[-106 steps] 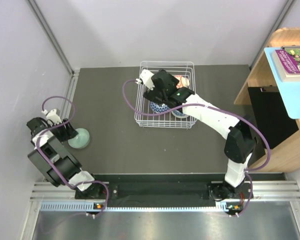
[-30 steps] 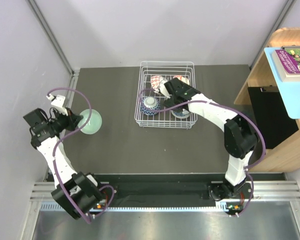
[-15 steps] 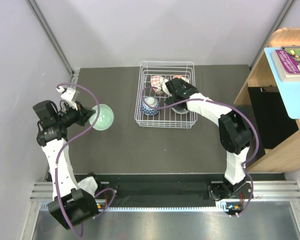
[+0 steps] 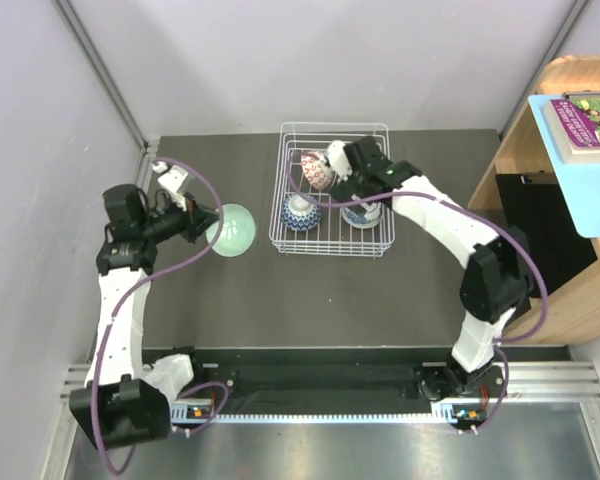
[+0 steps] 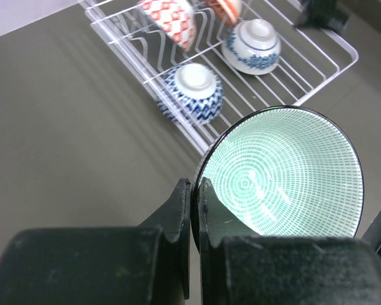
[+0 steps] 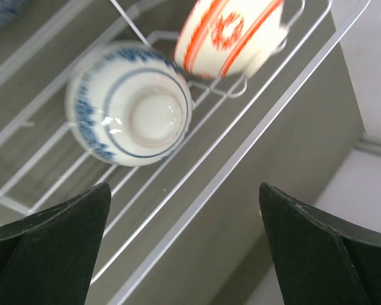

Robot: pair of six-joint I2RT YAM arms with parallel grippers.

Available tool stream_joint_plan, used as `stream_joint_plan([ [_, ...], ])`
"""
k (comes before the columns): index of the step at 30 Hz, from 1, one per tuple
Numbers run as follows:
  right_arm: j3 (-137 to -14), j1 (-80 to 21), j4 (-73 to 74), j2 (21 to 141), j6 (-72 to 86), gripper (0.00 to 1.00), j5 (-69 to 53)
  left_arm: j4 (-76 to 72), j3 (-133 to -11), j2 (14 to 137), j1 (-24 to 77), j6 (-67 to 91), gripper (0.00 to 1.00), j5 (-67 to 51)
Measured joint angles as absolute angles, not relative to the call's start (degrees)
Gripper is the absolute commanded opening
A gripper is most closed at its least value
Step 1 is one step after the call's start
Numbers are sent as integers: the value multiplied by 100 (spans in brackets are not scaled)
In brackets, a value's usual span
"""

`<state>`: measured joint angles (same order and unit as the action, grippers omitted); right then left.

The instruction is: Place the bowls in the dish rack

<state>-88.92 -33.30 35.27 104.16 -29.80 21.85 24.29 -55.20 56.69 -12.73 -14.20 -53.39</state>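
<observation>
Pinching green bowl rim, left fingers, dish rack nearby

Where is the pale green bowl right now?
The pale green bowl is left of the dish rack in the top view, outside it, its rim pinched by the left end effector.

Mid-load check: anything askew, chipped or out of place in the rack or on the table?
Nothing stands out. In the dish rack, two blue bowls sit upside down and two red bowls lean on their sides, none visibly broken. The left gripper pinches the green bowl by its rim, left of the rack.
</observation>
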Motion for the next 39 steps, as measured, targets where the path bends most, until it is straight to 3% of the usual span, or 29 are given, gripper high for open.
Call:
stream_joint_plan([
  [10,-9944,-3166,3951,9218,-1861,100,-934,1638,-6053,7006,539,-1059,0,-4209],
  [23,-9596,-2467,3957,10269,-244,100,-5640,1535,-6648,7614,1487,-1079,0,-3562],
  [32,-9500,-2447,3680,10541,217,100,-6954,1437,-6956,7865,2117,-1105,0,-3341],
  [39,-9478,-2418,3592,10816,309,100,-7150,1439,-7019,8117,2307,-1173,0,-3177],
])
